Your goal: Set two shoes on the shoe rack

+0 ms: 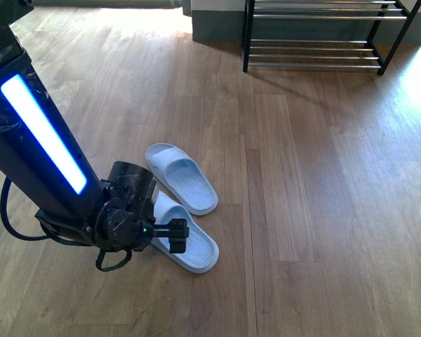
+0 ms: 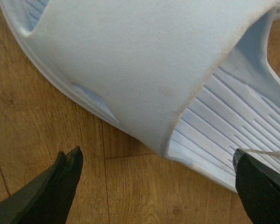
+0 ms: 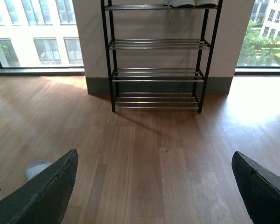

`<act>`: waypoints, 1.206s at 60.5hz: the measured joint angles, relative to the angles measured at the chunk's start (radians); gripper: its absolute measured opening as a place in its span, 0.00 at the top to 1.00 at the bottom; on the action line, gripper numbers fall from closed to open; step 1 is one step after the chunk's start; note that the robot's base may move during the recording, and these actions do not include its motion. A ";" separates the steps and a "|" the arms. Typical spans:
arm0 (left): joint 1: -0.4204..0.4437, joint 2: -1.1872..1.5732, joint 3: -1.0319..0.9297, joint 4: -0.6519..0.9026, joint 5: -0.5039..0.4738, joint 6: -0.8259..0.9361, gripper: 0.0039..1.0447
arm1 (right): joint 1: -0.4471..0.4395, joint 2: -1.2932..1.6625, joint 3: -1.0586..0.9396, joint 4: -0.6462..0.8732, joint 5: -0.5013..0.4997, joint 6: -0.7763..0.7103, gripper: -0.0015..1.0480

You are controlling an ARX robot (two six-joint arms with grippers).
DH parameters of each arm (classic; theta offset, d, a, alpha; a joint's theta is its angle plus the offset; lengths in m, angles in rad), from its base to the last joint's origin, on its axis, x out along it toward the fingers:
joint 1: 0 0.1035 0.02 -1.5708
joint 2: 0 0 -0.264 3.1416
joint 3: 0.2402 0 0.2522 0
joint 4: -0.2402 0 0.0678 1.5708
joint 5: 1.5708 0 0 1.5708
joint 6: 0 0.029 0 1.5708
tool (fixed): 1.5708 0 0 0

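Since the pale-blue foam slide (image 1: 196,250), lying near-left on the floor well apart from the far shoe rack (image 1: 309,48), looks light and squashy, the wide-open, empty left gripper (image 2: 155,156) should pinch its strap (image 2: 130,60).

Daylight comes through the windows (image 3: 37,42) behind the shoe rack (image 3: 156,56) and lies in bright patches on the floor (image 1: 316,175). Near the right edge of the front view the glare washes out the boards. The rack throws a soft shadow forward. The light strip (image 1: 42,133) on the left arm is overexposed, white-blue. In the left wrist view the slipper (image 2: 130,60) is sharp and evenly lit.
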 joint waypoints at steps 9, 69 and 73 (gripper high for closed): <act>0.021 0.014 0.025 0.026 -0.083 0.037 0.09 | 0.000 0.000 0.000 0.000 0.000 0.000 0.09; 0.078 -0.091 -0.129 0.029 -0.290 0.109 0.99 | 0.000 0.000 0.000 0.000 0.000 0.000 0.09; 0.083 -0.233 -0.247 0.077 -0.285 0.075 0.99 | 0.000 0.000 0.000 0.000 0.000 0.000 0.09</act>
